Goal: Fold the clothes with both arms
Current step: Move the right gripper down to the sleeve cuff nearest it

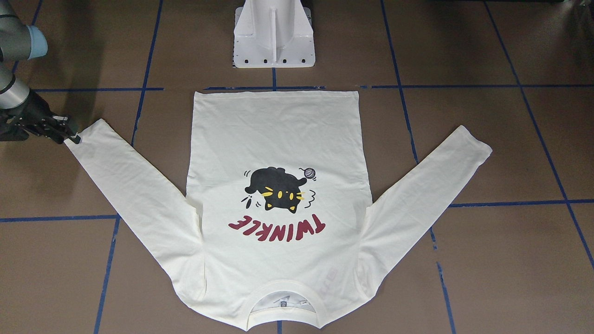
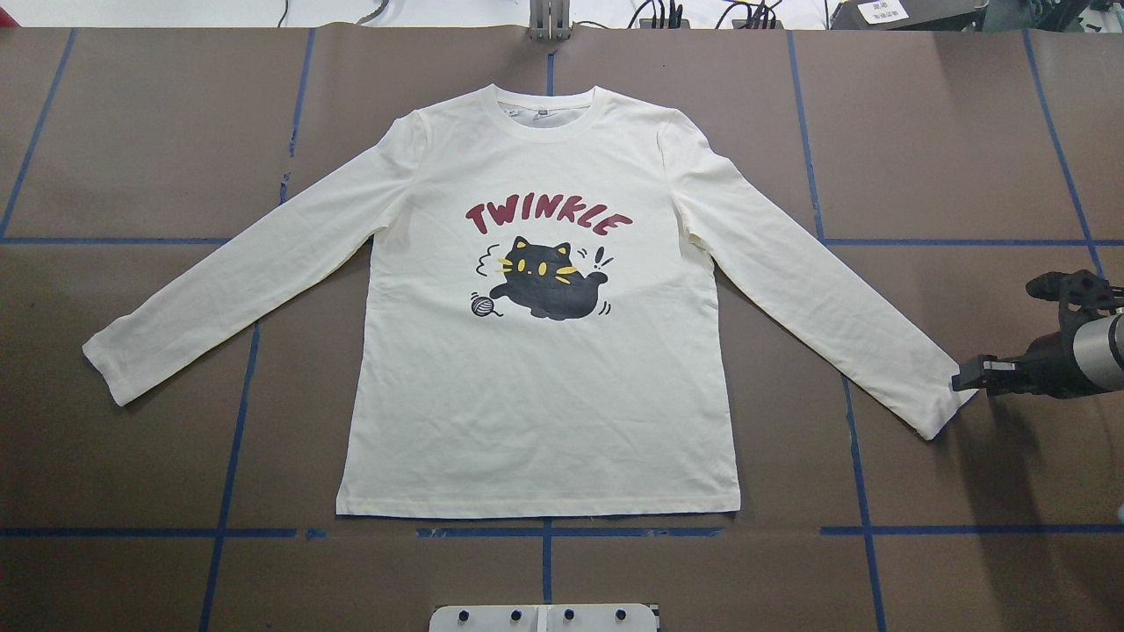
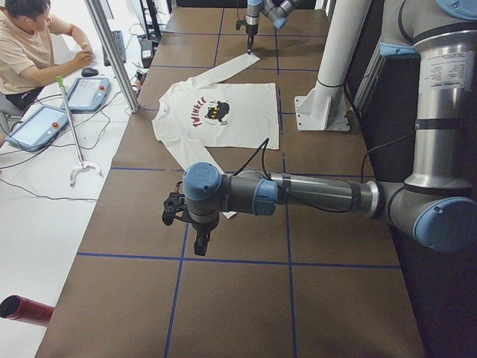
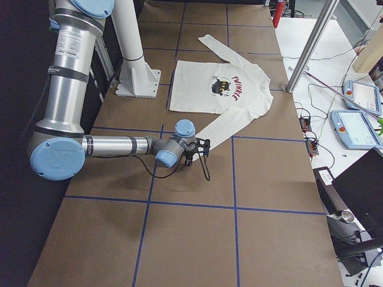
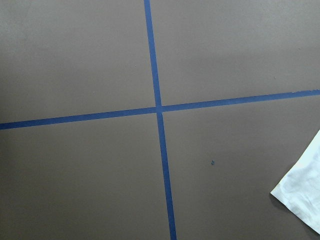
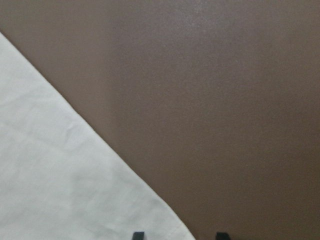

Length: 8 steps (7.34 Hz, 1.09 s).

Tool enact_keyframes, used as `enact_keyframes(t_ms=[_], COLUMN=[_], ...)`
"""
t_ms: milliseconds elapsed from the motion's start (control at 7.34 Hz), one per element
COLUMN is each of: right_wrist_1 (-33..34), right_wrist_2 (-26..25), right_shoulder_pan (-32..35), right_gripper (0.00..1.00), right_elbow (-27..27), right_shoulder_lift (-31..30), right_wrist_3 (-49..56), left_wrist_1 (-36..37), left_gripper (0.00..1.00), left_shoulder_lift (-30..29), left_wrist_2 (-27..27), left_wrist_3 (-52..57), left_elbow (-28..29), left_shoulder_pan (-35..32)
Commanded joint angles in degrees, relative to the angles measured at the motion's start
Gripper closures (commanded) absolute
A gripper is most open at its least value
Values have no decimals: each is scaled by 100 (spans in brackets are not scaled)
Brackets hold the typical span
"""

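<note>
Overhead exterior view: the shirt (image 2: 536,395) lies flat, print up, mid-surface (image 2: 132,132), sleeves splayed. At the right cuff (image 2: 938,405) the right claw (image 2: 961,384) sits with fingers parted astride the corner, apparently gripping nothing; the sleeve (image 2: 817,298) slants away towards the shoulder. Just off the left cuff (image 2: 105,369) hangs the left claw (image 3: 200,245); whether it is parted I cannot tell.

A robotics lab: a brown table (image 2: 132,132) gridded with blue tape (image 2: 114,240), a white arm pedestal (image 3: 335,60) bolted behind the left gripper (image 3: 200,246), and teach pendants (image 3: 86,93) with loose cables (image 3: 30,195) on the bench (image 3: 45,224) beyond it.
</note>
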<state>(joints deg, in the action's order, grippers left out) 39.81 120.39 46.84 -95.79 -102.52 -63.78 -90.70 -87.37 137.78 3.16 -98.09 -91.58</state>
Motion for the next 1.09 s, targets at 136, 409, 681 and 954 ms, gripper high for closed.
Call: enact_keyframes(t_ms=[136,409,681,954], right_wrist_1=[0,-9,79,1002], right_wrist_2=[19,98,195,526], right_shoulder_pan=[10,10,36,587], right_gripper=[100,100,100,100], right_elbow=[-36,-132,-729,-801], right_shoulder_lift=[-32,-32,29,1278], right_wrist_3=[-2,-2,-20,-29], left_wrist_1=[0,0,0,0], left_gripper=[0,0,0,0], left_shoulder_lift=[0,0,0,-17], left_wrist_2=[3,3,29,458], left_wrist_3=[-9,-9,-26,-35], left_elbow=[-9,-18,-244,-395], left_shoulder_pan=[0,-9,0,17])
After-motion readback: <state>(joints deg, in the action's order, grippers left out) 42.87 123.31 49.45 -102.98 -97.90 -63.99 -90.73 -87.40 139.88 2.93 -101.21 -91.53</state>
